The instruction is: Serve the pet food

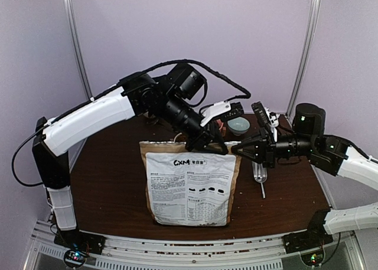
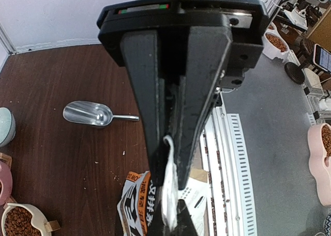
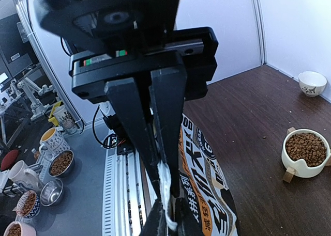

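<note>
The large printed bag [image 1: 189,187] stands upright mid-table. My left gripper [image 1: 208,145] is shut on its top edge; the left wrist view shows the jaws [image 2: 166,187] pinching the white top seam of the bag [image 2: 134,205]. My right gripper [image 1: 236,150] is shut on the bag's top right corner, and in the right wrist view [image 3: 164,187] it pinches the same seam above the bag's printed side [image 3: 207,194]. Pet food [image 3: 306,147] fills a white bowl on the table, which also shows in the left wrist view [image 2: 20,221]. The bag's inside is hidden.
A silver scoop [image 1: 260,174] lies right of the bag, also in the left wrist view [image 2: 88,113]. A grey-green bowl [image 1: 239,126] stands behind the bag. A small white bowl [image 3: 312,82] sits by the wall. Other bowls [image 2: 276,42] stand off the table.
</note>
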### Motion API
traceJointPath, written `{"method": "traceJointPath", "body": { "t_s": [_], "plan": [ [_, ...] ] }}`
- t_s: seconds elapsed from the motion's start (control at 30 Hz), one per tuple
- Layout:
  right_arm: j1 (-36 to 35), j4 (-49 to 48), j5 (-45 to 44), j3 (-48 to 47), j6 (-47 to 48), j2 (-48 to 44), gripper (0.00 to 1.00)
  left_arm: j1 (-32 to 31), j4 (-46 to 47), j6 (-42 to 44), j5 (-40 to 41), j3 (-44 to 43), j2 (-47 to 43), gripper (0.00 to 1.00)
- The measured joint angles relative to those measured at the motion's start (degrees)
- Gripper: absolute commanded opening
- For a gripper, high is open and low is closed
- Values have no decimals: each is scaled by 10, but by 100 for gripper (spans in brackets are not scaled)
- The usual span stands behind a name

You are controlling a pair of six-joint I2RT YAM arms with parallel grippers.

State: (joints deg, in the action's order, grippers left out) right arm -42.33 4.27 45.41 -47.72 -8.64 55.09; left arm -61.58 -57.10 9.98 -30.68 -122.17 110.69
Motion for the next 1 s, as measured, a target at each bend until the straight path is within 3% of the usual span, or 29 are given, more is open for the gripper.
{"method": "traceJointPath", "body": {
  "t_s": [0.37,0.43,0.47,0.53,0.67,0.87,0.93,1.0],
  "plan": [
    [0,-30,13,0,-8,19,15,-1,0,0,0,-1,0,0],
    [0,-30,14,0,-8,22,11,-1,-1,0,1,-1,0,0],
    [0,-30,16,0,-8,23,2,-1,-1,0,2,-1,0,0],
    [0,-30,17,0,-3,23,0,-1,-1,0,5,-1,0,0],
    [0,-28,16,0,-2,22,0,-3,-3,3,13,-2,0,11],
    [0,-23,5,0,-1,16,0,-4,-19,13,50,1,-5,17],
    [0,-22,4,0,-1,16,0,-4,-22,15,60,10,-14,16],
    [0,-21,3,0,0,16,0,-3,-30,15,70,22,-27,7]
  ]
}}
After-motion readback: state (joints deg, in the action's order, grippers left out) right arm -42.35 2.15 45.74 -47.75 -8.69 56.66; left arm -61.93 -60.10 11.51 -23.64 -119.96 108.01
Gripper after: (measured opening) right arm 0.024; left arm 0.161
